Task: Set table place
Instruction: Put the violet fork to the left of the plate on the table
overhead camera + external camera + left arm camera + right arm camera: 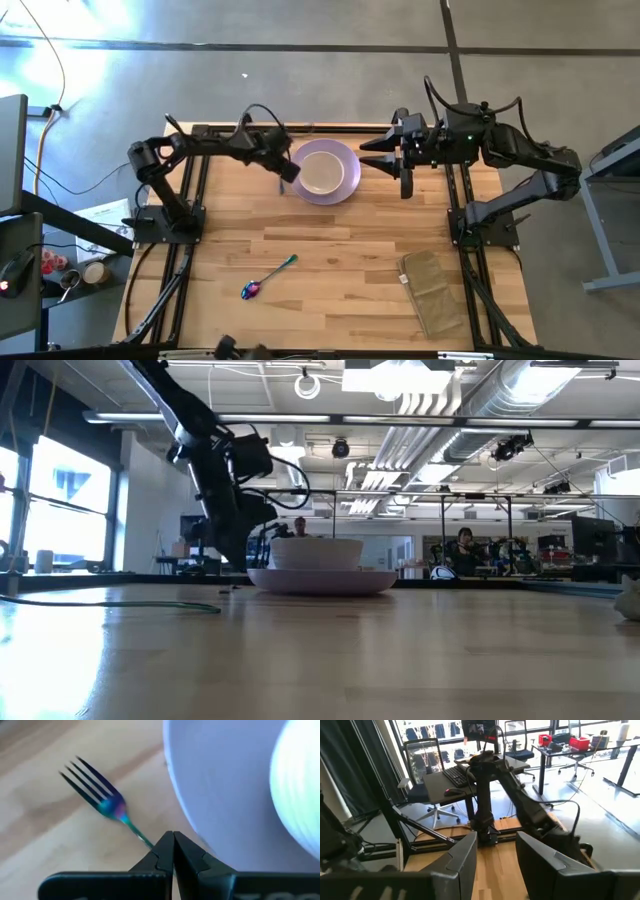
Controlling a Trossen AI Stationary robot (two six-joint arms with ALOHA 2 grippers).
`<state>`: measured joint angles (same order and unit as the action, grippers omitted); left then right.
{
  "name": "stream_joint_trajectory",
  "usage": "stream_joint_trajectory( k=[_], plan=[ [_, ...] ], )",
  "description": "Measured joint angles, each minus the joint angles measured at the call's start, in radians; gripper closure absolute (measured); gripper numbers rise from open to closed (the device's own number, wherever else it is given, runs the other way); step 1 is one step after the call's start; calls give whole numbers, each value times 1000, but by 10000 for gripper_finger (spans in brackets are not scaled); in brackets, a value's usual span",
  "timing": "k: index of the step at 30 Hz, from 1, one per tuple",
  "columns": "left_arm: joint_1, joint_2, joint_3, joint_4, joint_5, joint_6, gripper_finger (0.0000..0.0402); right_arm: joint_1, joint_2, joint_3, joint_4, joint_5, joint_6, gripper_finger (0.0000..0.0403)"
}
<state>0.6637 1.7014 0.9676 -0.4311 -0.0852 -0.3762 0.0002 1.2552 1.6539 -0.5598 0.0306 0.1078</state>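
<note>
Fork beside plate rim, L gripper

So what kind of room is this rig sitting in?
Most likely an open-plan robotics lab or workshop rather than a home. The right wrist view shows a desk with a keyboard and office chairs; the low view shows exposed ceiling ducts, and the high view a bare concrete floor.

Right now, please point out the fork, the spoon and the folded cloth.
fork (102, 790), left wrist view, on the tines.
spoon (252, 290), high view, on the purple bowl end.
folded cloth (432, 292), high view, on its middle.
</note>
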Motion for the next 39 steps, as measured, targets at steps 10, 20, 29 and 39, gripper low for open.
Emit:
stream_joint_trajectory(
  k=[10,20,29,39],
  plan=[
    [-54,18,0,-73,-93,-52,401,0,0,0,-5,-32,-2,274],
    [-55,18,0,-89,-92,-69,401,0,0,0,-5,-35,-11,274],
    [-56,57,0,-83,-74,-67,401,0,0,0,-5,-35,-21,274],
    [-63,58,0,-114,-60,-66,401,0,0,0,-3,-35,-22,274]
  ],
)
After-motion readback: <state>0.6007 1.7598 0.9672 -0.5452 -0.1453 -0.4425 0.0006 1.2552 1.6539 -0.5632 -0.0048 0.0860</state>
